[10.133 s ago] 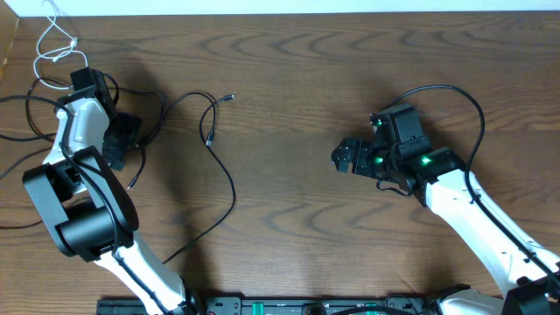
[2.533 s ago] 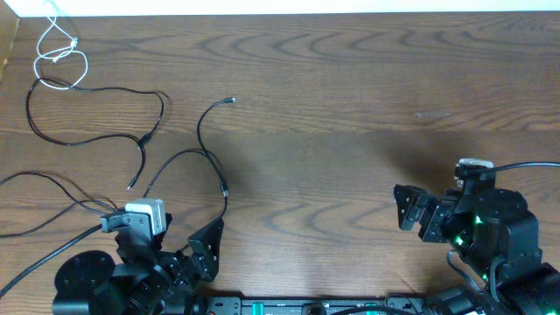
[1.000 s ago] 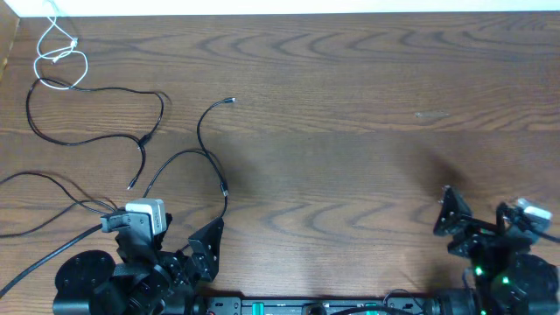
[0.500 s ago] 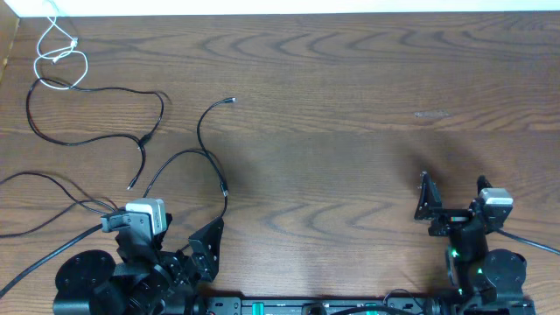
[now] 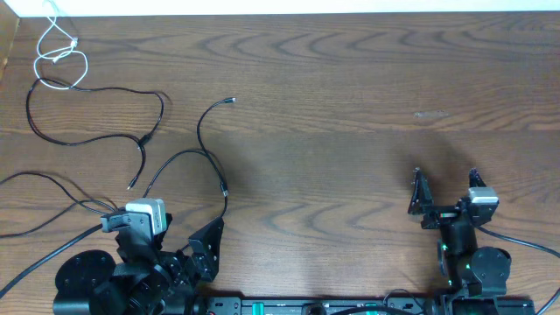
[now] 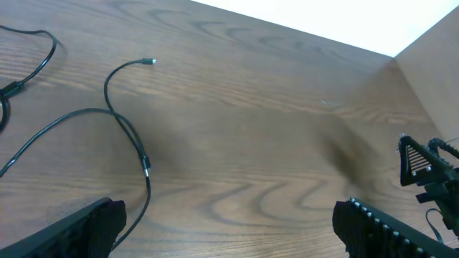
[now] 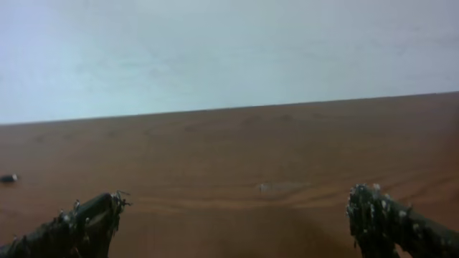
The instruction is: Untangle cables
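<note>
Cables (image 5: pixel 163 103) lie spread across the far-left table (image 5: pixel 350 105), nearest black one running away from the closer left gripper (image 6: pixel 228 209), well apart from the right gripper (image 5: pixel 444 188); both gape empty.

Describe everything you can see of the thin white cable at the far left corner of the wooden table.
The thin white cable is a slender, flexible cord, visible only from overhead. It lies flat on the brown wooden table at its far left corner, one end running past the far edge. It curls into a few loose loops that cross midway. Its lowest loop seems to meet a thin black cable; whether they cross is too small to tell. No plug can be made out.
</note>
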### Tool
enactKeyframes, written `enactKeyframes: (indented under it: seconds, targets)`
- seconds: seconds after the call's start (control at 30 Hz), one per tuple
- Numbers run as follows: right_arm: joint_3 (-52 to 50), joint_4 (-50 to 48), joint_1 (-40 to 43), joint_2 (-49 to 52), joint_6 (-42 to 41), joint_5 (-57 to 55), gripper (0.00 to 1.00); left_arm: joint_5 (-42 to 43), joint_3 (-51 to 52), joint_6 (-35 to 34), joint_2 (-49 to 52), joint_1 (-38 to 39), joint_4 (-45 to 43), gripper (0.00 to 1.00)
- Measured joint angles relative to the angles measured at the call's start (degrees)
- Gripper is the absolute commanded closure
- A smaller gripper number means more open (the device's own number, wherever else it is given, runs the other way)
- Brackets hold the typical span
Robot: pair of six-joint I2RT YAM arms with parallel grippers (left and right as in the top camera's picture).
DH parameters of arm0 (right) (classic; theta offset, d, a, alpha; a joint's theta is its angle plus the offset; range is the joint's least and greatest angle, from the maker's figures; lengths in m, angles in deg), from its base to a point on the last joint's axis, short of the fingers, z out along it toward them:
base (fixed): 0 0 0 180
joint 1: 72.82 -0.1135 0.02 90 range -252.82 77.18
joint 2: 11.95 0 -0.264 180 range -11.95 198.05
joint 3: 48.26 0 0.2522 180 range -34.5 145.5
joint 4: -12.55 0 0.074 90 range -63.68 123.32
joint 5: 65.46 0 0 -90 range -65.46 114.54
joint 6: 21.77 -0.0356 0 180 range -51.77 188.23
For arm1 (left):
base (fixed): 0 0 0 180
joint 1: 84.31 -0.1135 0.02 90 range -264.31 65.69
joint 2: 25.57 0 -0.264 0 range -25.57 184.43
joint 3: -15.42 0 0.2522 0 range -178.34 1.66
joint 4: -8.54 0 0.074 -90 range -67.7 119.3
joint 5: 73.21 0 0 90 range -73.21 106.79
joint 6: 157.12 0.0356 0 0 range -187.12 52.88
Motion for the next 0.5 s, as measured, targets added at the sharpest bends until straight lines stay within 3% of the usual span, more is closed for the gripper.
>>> enactKeyframes:
  seconds: [0.5]
  targets:
    - [0.0, 3.3, 0.0, 0.1, 6.3, 0.3, 0.01, 0.0, 0.0, 0.0, 0.0, 0.0, 0.0, 0.02]
